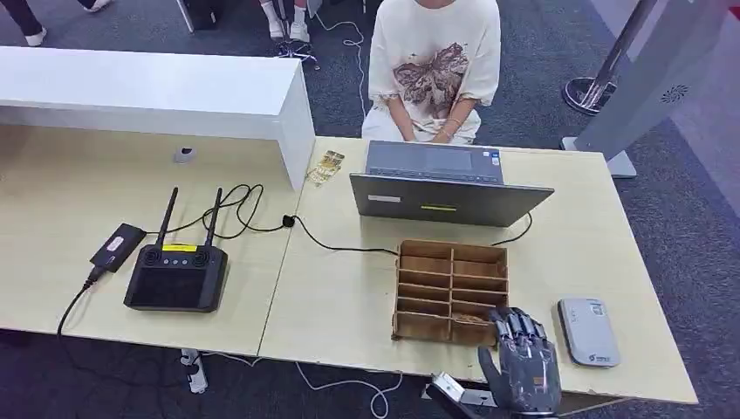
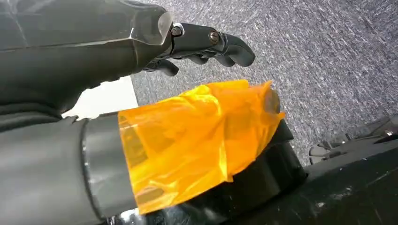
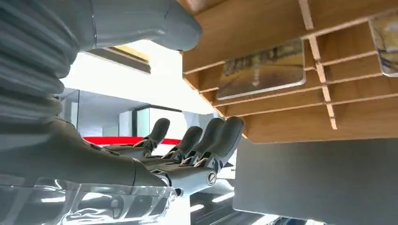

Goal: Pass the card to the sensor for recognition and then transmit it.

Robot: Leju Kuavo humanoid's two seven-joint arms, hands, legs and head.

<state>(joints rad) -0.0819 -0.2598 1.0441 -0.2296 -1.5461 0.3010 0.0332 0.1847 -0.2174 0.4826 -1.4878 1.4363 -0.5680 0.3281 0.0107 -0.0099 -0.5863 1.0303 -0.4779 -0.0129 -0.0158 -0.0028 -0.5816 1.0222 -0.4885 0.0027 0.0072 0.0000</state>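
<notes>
Card [image 3: 263, 70] sits in one of the slots of the wooden organizer [image 1: 451, 291], seen close up from the right wrist, where it lies flat against a divider with a second card [image 3: 386, 44] in a neighbouring slot at the picture's edge. The right hand [image 1: 521, 362] is at the near edge of the table [image 1: 349, 305], raised just in front of the organizer's near right corner, its fingers [image 3: 206, 140] extended and a little apart, holding nothing; whether the fingertips touch the wood cannot be told. The left hand [image 2: 206, 44] hangs over grey carpet, its dark fingers loosely bent with nothing in them, and a piece of orange film [image 2: 197, 140] wraps part of the arm below. Just right of the right hand on the table lies a small grey card sensor [image 1: 589, 331]. To the left, well apart from the organizer, stands a black remote controller with two upright antennas, and beside it a small black adapter [image 1: 117, 246] on a cable. Behind the organizer stands an open grey laptop [image 1: 445, 188], its back toward the robot. A few more cards [image 1: 325, 168] lie near the corner of a white counter [image 1: 157, 92]. Beyond the table sits a person [image 1: 434, 65] in a cream printed shirt, hands in the lap.
</notes>
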